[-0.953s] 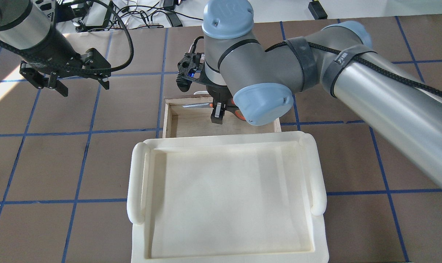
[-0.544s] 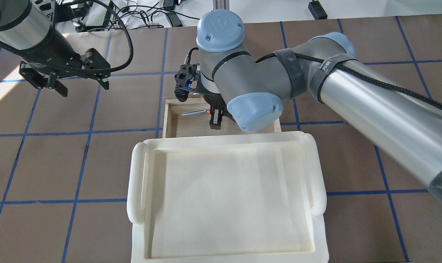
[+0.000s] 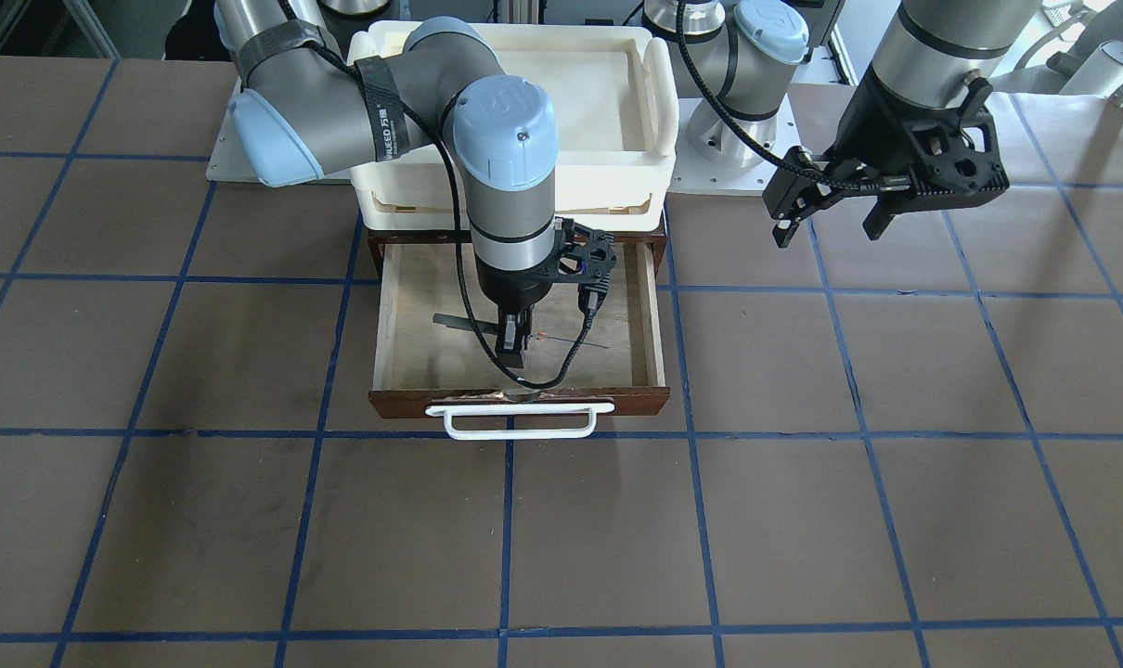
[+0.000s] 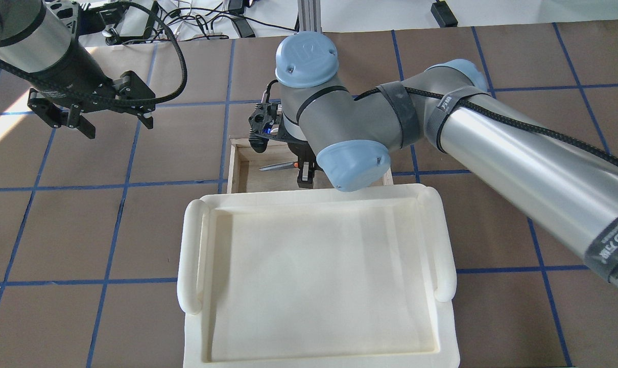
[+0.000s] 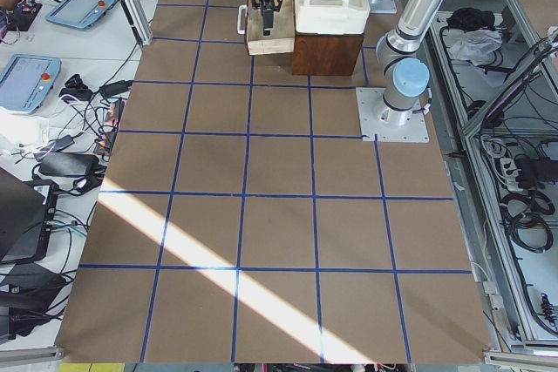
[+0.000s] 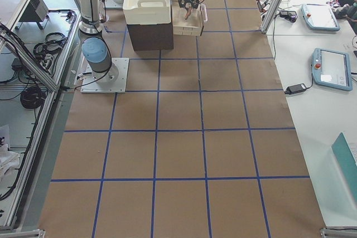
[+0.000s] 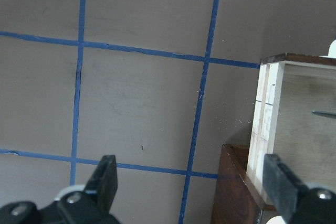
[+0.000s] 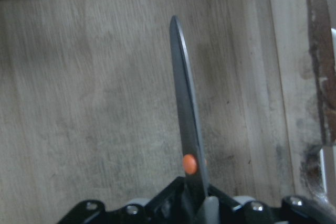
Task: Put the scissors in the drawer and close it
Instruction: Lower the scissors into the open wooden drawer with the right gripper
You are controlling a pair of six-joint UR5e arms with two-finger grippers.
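Wooden drawer (image 3: 404,325); right hand (image 3: 513,351) vertical with scissors (image 8: 185,108)

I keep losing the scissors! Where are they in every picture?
Front-facing: scissors in the drawer, picture's middle.
Overhead: upper middle, in the drawer.
Exterior left: too small to see.
Exterior right: too small to see.
Left wrist: blade tip at right edge.
Right wrist: centre, blade pointing up.
Shared landmark: the drawer.

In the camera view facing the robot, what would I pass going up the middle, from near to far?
First the white loop handle → dark reddish-brown front of the wooden drawer → small grey-handled scissors, held by the right gripper inside the drawer → big white plastic tray.
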